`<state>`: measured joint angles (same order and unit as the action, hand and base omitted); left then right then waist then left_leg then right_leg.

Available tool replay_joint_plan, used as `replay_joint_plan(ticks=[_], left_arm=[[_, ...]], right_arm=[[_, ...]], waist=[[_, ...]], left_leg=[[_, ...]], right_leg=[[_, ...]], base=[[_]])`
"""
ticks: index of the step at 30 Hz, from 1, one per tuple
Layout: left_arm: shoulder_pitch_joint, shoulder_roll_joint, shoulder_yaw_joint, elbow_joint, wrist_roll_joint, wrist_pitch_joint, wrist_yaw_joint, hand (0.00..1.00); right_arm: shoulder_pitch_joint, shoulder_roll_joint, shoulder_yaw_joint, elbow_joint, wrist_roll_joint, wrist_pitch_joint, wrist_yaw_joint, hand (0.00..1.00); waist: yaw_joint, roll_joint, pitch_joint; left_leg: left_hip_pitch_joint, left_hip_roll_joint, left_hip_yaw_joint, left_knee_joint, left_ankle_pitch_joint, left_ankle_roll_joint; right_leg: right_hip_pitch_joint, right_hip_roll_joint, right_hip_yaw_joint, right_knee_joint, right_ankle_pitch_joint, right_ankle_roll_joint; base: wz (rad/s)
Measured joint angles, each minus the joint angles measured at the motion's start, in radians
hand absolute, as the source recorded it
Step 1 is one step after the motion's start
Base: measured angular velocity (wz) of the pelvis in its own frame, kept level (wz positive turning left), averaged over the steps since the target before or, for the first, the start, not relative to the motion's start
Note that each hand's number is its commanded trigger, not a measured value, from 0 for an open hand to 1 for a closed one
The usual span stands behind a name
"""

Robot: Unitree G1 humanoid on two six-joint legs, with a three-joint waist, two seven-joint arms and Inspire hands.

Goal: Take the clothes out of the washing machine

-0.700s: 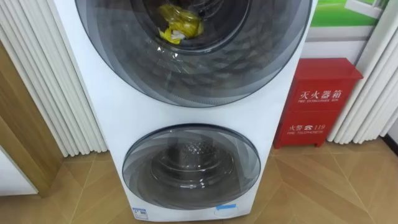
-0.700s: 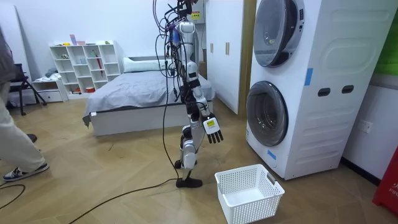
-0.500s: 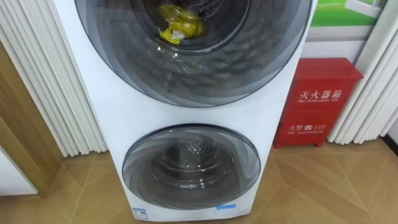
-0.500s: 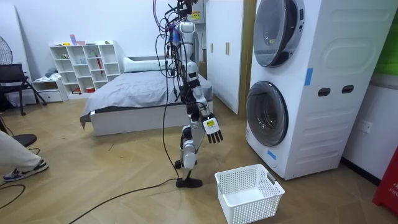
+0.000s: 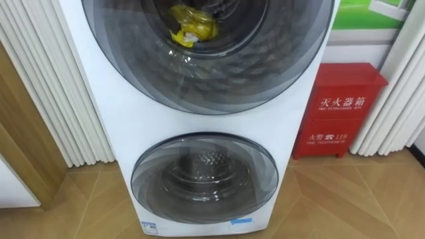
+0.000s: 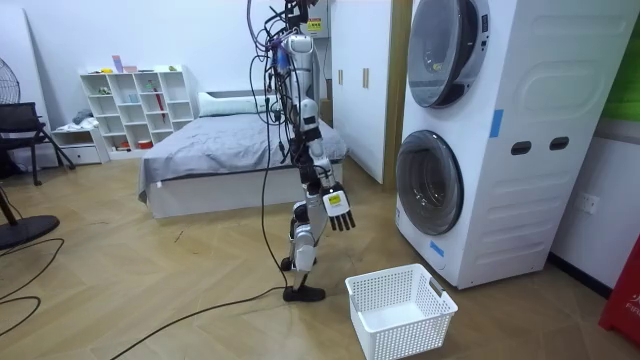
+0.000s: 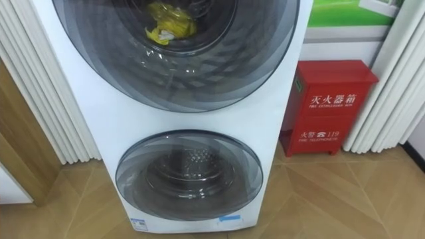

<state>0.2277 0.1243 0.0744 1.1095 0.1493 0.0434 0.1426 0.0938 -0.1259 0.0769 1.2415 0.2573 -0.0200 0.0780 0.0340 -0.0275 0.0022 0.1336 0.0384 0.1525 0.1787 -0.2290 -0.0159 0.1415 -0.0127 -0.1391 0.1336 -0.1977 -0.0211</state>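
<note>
1. The task's thing, a crumpled yellow cloth (image 5: 191,26), lies in the upper drum (image 5: 206,60) of the stacked machine (image 6: 520,150), at the top centre of the eye views.
2. In the room view the robot stands on the wood floor, facing the machine at the frame's right and well apart from it.
3. Its right hand (image 6: 338,208) hangs low at the frame's centre, fingers loose and straight, holding nothing.
4. From that hand the cloth lies forward and well above, behind the upper door; I judge this near arm must rise and reach far to the frame's right.
5. The cloth is bunched, so it shows no clear long axis, and its top is just inside the frame edge.
6. Glare on the glass makes it hard to tell whether the upper door is shut or ajar.
7. The lower drum (image 5: 204,176) looks empty.
8. A white basket (image 6: 400,312) waits on the floor by the machine's foot.
</note>
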Motion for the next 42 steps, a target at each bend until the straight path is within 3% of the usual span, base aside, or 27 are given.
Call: replay_joint_plan(ticks=[2, 3, 11, 13, 16, 19, 27, 29, 30, 31, 32, 33, 35, 37, 42], left_arm=[[-0.008, -0.001, 0.002, -0.001, -0.001, -0.001, 0.000, 0.00], [-0.009, 0.000, 0.002, -0.003, -0.001, -0.002, 0.000, 0.00], [-0.040, 0.017, 0.001, -0.030, -0.001, -0.038, 0.000, 0.00], [-0.042, 0.024, 0.000, -0.037, -0.002, -0.041, 0.009, 0.00], [-0.039, 0.023, -0.002, -0.041, -0.013, -0.043, 0.028, 0.00], [-0.038, 0.018, -0.001, -0.082, -0.007, -0.044, 0.034, 0.00], [-0.033, 0.015, -0.018, -0.134, -0.002, -0.044, 0.050, 0.00], [-0.029, 0.015, -0.019, -0.151, -0.001, -0.044, 0.050, 0.00], [-0.026, 0.019, -0.011, -0.149, 0.004, -0.046, 0.051, 0.00], [-0.017, 0.032, 0.031, -0.145, 0.027, -0.048, 0.051, 0.00], [-0.013, 0.035, 0.056, -0.139, 0.041, -0.047, 0.052, 0.00], [-0.013, 0.035, 0.063, -0.100, 0.047, -0.039, 0.056, 0.00], [-0.015, 0.038, 0.038, -0.102, 0.042, -0.028, 0.058, 0.00], [-0.019, 0.035, 0.018, -0.116, 0.042, -0.012, 0.063, 0.00], [-0.016, 0.037, -0.002, -0.115, 0.042, 0.025, 0.071, 0.00]], right_arm=[[-0.008, -0.002, -0.008, -0.021, 0.001, 0.012, -0.003, 0.00], [-0.007, -0.006, -0.013, -0.091, 0.002, 0.036, -0.015, 0.00], [-0.152, -0.047, -0.033, -0.584, 0.036, 0.002, -0.091, 0.00], [-0.175, -0.064, -0.031, -0.741, 0.051, -0.016, -0.115, 0.00], [-0.207, -0.081, -0.031, -0.858, 0.049, -0.019, -0.136, 0.00], [-0.242, -0.105, -0.032, -0.956, 0.045, -0.021, -0.166, 0.00], [-0.386, -0.153, -0.032, -0.993, 0.053, -0.023, -0.206, 0.00], [-0.394, -0.171, -0.033, -1.033, 0.056, -0.023, -0.216, 0.00], [-0.398, -0.171, -0.034, -1.050, 0.045, -0.020, -0.226, 0.00], [-0.424, -0.158, -0.024, -1.070, 0.023, -0.020, -0.229, 0.00], [-0.436, -0.158, -0.021, -1.084, 0.012, -0.020, -0.234, 0.00], [-0.434, -0.179, -0.025, -1.101, 0.003, -0.022, -0.263, 0.00], [-0.437, -0.197, -0.048, -1.099, -0.001, -0.011, -0.306, 0.00], [-0.460, -0.208, -0.052, -1.099, -0.013, -0.011, -0.308, 0.00], [-0.503, -0.207, -0.065, -1.098, 0.001, 0.014, -0.340, 0.00]], waist=[[-0.001, -0.002, -0.0006], [-0.001, -0.003, 0.0009], [0.000, -0.023, 0.0115], [0.003, -0.037, 0.0055], [0.003, -0.038, 0.0037], [0.003, -0.039, 0.0036], [0.031, -0.045, -0.0014], [0.039, -0.040, -0.0005], [0.058, -0.017, 0.0035], [0.056, -0.027, 0.0030], [0.056, -0.044, 0.0015], [0.035, -0.035, 0.0020], [0.029, -0.048, 0.0078], [0.034, -0.056, 0.0078], [0.055, -0.074, 0.0025]], left_leg=[[-0.001, 0.000, -0.002, 0.000, 0.000, 0.000], [-0.001, 0.000, -0.001, 0.000, 0.000, 0.000], [-0.003, 0.001, -0.004, 0.000, 0.000, 0.000], [-0.005, -0.001, -0.019, -0.001, 0.000, 0.000], [0.005, 0.001, -0.029, -0.009, 0.000, 0.000], [-0.005, 0.002, -0.035, -0.017, 0.000, 0.000], [0.017, 0.004, -0.086, -0.035, 0.001, 0.000], [0.029, 0.024, -0.146, -0.040, 0.004, 0.004], [0.044, 0.062, -0.249, -0.055, 0.008, 0.005], [0.027, 0.089, -0.287, -0.051, 0.005, -0.001], [0.016, 0.089, -0.279, -0.043, -0.004, -0.019], [0.032, 0.107, -0.261, -0.044, -0.037, -0.069], [0.034, 0.105, -0.186, -0.048, -0.021, -0.082], [0.014, 0.102, -0.135, -0.051, -0.006, -0.064], [0.008, 0.077, -0.133, -0.049, -0.005, -0.047]], right_leg=[[-0.001, -0.004, 0.000, 0.001, 0.000, 0.000], [-0.003, -0.004, 0.001, 0.003, 0.000, 0.000], [-0.006, 0.001, -0.001, 0.005, 0.001, 0.001], [-0.004, 0.002, -0.002, 0.003, 0.001, 0.001], [0.002, 0.004, -0.002, 0.011, 0.002, 0.002], [-0.009, 0.005, -0.003, 0.017, 0.002, 0.002], [-0.004, 0.012, -0.001, 0.023, 0.003, 0.002], [-0.040, 0.022, -0.017, 0.087, 0.000, 0.001], [-0.112, 0.068, 0.000, 0.133, -0.032, -0.003], [-0.188, 0.115, 0.023, -0.007, 0.029, -0.066], [-0.219, 0.109, 0.004, -0.043, 0.130, -0.079], [-0.245, 0.097, -0.053, 0.018, 0.194, -0.085], [-0.225, 0.088, -0.064, 0.034, 0.190, -0.087], [-0.220, 0.087, -0.062, 0.034, 0.180, -0.074], [-0.214, 0.067, -0.084, 0.033, 0.171, -0.067]], base=[[0.00], [-0.05], [0.01], [0.10], [0.07], [0.02], [-0.07], [-0.15], [-0.73], [-0.80], [-0.39], [0.15], [0.31], [0.20], [0.14]])
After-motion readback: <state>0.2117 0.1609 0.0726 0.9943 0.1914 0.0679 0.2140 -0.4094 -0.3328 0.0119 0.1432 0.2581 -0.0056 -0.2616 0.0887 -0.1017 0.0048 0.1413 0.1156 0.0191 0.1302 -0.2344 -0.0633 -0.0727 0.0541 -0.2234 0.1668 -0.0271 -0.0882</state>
